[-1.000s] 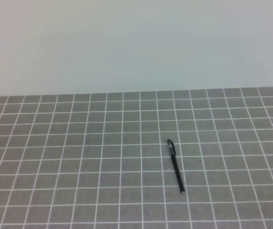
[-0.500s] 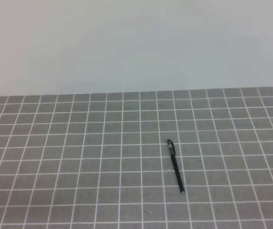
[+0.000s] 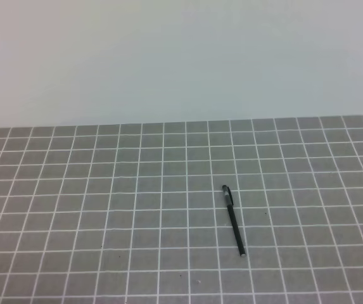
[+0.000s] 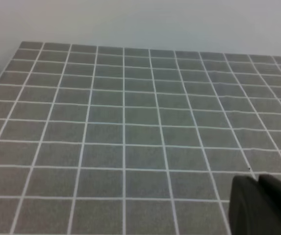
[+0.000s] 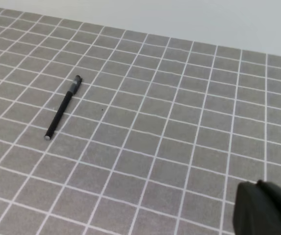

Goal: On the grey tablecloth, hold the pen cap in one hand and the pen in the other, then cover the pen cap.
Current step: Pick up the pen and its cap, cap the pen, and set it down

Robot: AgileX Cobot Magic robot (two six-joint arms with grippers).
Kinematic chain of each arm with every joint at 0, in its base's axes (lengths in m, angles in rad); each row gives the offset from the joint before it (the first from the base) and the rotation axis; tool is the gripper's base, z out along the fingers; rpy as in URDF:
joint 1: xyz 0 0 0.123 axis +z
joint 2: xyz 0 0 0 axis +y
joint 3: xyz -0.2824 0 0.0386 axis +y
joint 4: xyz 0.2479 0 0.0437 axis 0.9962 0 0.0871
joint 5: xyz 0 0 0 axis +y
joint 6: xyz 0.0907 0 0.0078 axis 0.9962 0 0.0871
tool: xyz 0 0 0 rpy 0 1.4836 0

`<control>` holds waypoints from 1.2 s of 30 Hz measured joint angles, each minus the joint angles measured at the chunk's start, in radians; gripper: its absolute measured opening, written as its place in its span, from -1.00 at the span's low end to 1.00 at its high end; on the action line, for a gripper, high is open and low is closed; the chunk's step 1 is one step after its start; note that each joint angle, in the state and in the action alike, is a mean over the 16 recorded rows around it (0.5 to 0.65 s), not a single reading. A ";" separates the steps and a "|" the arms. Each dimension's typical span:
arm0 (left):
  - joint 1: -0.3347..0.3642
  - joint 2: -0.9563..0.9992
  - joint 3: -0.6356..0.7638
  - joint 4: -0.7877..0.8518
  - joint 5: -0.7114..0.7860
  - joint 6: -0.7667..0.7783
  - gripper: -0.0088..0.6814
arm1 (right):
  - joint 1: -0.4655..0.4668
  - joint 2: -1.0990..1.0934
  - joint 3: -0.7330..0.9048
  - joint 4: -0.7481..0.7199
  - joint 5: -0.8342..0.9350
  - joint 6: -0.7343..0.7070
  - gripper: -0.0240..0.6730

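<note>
The black pen (image 3: 233,221) lies alone on the grey tablecloth (image 3: 105,209), right of centre, with its small pale end toward the front. Its far end is thicker and carries a clip: the pen cap (image 3: 226,193) looks seated on it. In the right wrist view the pen (image 5: 62,110) lies far to the upper left of my right gripper (image 5: 259,188), whose dark fingers press together with nothing between them. My left gripper (image 4: 258,182) shows at the lower right of its own view, also shut and empty, over bare cloth (image 4: 130,122). Neither gripper appears in the high view.
A plain pale wall (image 3: 181,57) rises behind the cloth's far edge. In the left wrist view the cloth's left edge (image 4: 3,68) runs diagonally at the upper left. Nothing else lies on the grid.
</note>
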 joint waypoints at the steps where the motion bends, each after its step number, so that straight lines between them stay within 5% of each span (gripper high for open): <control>1: 0.000 -0.001 0.000 -0.001 0.011 0.004 -0.98 | 0.000 0.000 0.000 0.000 0.000 0.000 -0.92; 36: 0.037 -0.012 0.000 -0.006 0.037 0.055 -0.98 | -0.002 -0.001 0.001 0.004 -0.005 0.003 -0.92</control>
